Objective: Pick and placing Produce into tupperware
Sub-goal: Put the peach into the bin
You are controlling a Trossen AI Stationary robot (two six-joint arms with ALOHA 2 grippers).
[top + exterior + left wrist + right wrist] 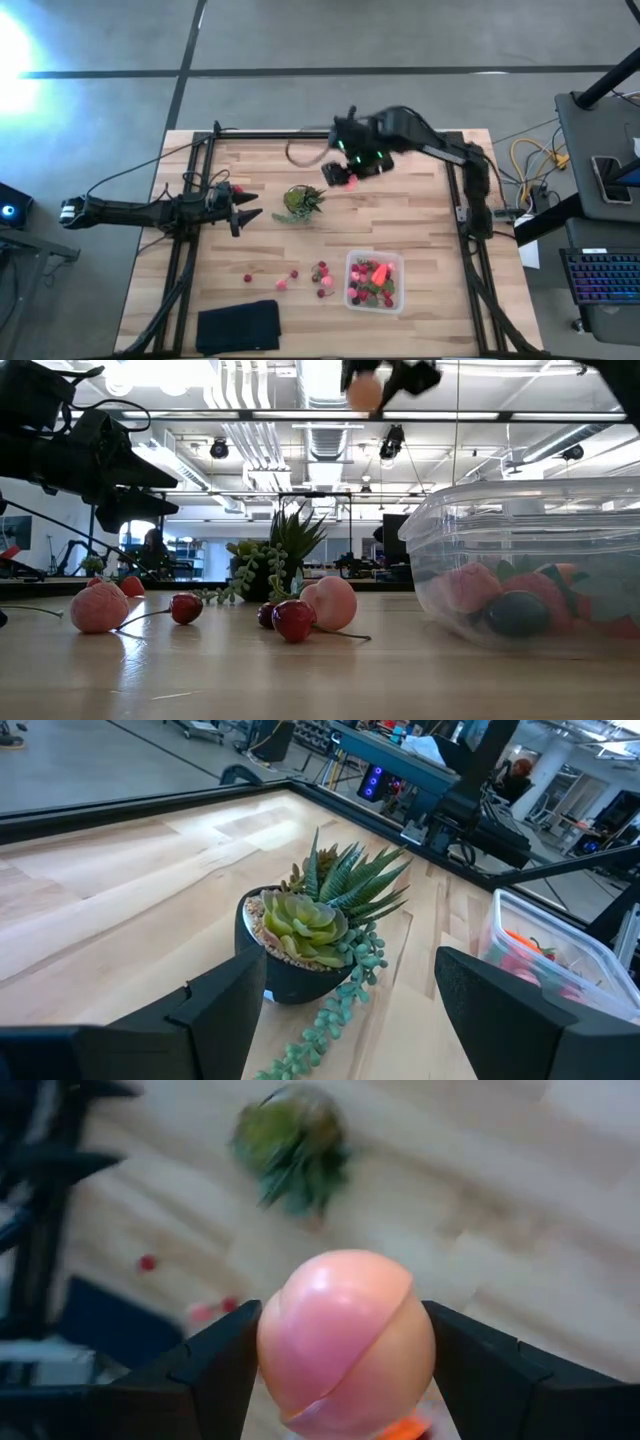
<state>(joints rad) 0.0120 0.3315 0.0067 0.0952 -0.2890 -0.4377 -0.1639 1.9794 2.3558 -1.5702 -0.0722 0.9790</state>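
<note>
My right gripper (346, 177) hangs high over the table's far middle, shut on a peach-pink round fruit (345, 1342), which also shows at the top of the low view (364, 392). The clear tupperware (375, 282) stands near the front right with red and pink produce inside. Loose cherries and pink pieces (322, 274) lie on the wood to its left; in the low view a peach (333, 602) and cherries (293, 619) rest there. My left gripper (250, 207) waits open at the left, pointing at the potted succulent (315, 930). My right gripper pinches the peach-pink fruit between its two fingers, one on each side of its round body (275, 1350). The fingers come from above, pointing steeply down. The fruit is lifted well clear of the table.
A potted succulent (300, 203) stands mid-table between the arms. A flat black pad (238, 326) lies at the front left. A black metal frame (190, 200) runs along the table's left, right and far sides.
</note>
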